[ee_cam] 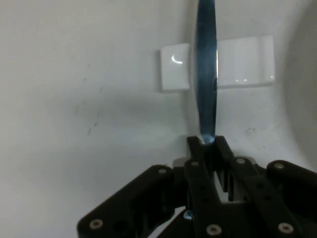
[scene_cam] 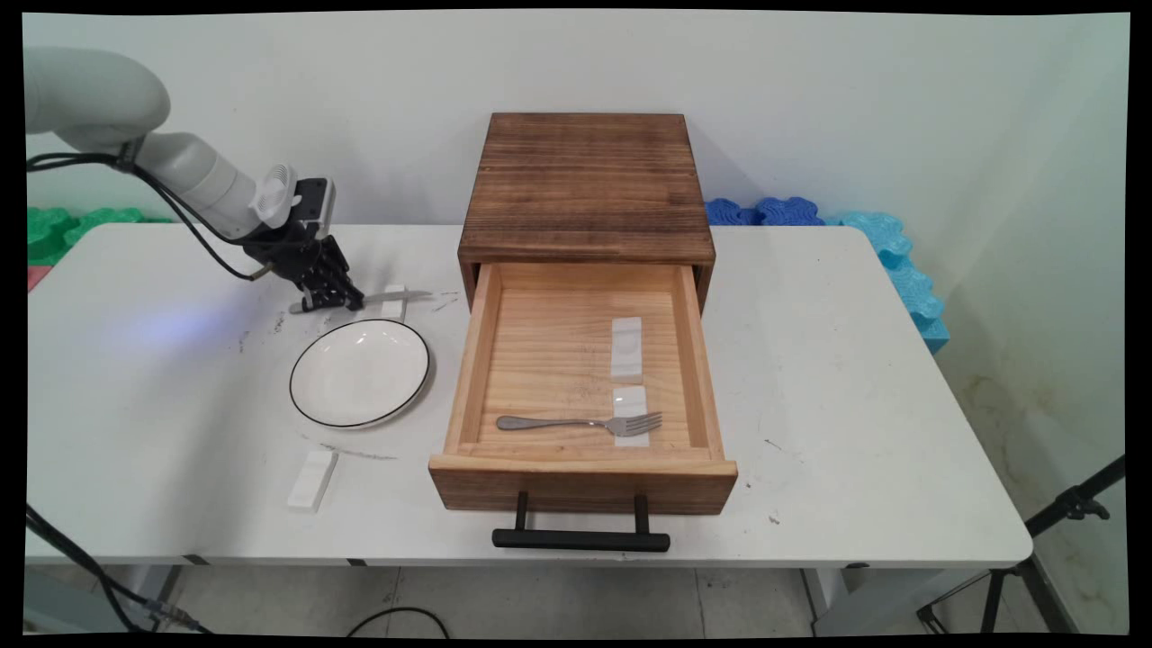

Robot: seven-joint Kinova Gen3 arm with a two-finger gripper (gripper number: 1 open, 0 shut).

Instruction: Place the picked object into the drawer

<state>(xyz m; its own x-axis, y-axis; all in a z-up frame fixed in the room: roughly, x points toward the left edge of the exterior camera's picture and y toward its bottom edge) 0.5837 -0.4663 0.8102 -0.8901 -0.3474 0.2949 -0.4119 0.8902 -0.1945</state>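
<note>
My gripper point(scene_cam: 331, 295) is low over the table behind the white plate point(scene_cam: 360, 372), shut on the handle end of a metal knife point(scene_cam: 400, 294). The knife lies level and points right, its blade resting across a small white block point(scene_cam: 393, 306). In the hand view the gripper point(ee_cam: 208, 145) pinches the knife point(ee_cam: 206, 74) edge-on. The blade runs away over the white block point(ee_cam: 245, 69), and the plate's rim point(ee_cam: 304, 79) shows at the right edge.
A wooden cabinet point(scene_cam: 585, 180) stands mid-table with its drawer point(scene_cam: 468, 360) pulled open and a black handle point(scene_cam: 580, 539). Inside lie a fork point(scene_cam: 580, 422) and two white blocks point(scene_cam: 627, 346). Another white block point(scene_cam: 312, 480) lies in front of the plate.
</note>
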